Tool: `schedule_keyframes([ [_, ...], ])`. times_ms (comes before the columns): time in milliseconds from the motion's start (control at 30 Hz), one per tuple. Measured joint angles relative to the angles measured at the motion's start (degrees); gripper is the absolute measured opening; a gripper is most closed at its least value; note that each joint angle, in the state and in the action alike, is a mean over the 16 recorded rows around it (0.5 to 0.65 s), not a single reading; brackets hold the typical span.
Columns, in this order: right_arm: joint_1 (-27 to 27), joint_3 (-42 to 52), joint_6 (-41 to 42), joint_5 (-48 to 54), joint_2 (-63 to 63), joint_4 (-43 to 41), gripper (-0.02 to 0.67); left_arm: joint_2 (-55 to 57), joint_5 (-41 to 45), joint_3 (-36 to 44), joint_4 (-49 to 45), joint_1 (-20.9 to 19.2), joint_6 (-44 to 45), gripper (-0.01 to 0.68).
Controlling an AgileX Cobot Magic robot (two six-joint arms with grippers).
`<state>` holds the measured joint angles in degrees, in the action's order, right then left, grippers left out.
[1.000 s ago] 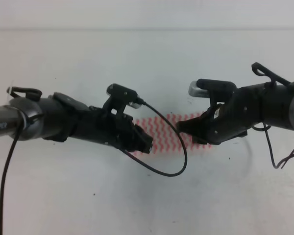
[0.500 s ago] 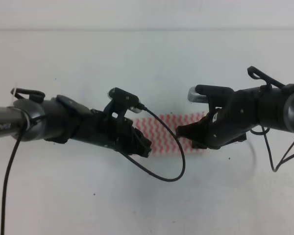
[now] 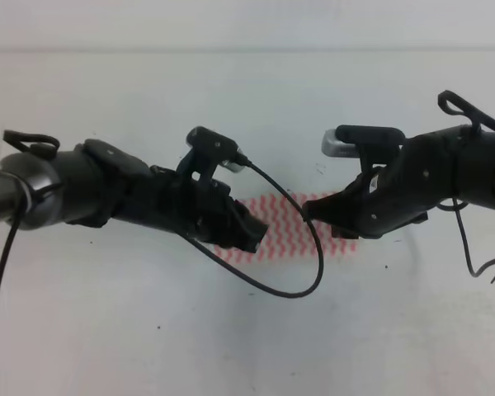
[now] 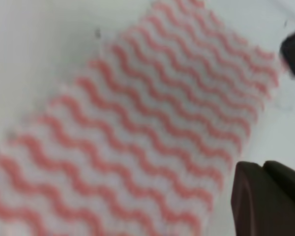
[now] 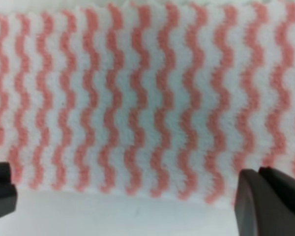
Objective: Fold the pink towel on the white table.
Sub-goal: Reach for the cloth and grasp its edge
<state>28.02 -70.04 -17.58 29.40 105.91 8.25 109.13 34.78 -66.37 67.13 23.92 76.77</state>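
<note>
Left gripper (image 3: 246, 239) low over the left end of the pink towel (image 3: 285, 228), only one dark finger (image 4: 265, 201) in the wrist view, so opening not judgeable, nothing visibly held. Right gripper (image 3: 313, 213) at the right end, fingers (image 5: 270, 194) spread wide across the near edge, empty. Towel flat as a narrow strip, mid white table (image 3: 247, 107), between both arms. Likely light, soft, limp; best pinched at end corners. No readable writing or labels visible.

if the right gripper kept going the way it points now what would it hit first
Most likely the pink towel: the right gripper hangs open right over its near edge. Height above the cloth is unclear.
</note>
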Motion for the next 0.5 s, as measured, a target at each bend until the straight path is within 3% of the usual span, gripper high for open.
schedule_keyframes([
  [500, -0.12, 0.03, -0.13, 0.82, -0.26, -0.79, -0.018, 1.9, -0.35, -0.76, -7.12, 0.16, -6.35, -0.005],
])
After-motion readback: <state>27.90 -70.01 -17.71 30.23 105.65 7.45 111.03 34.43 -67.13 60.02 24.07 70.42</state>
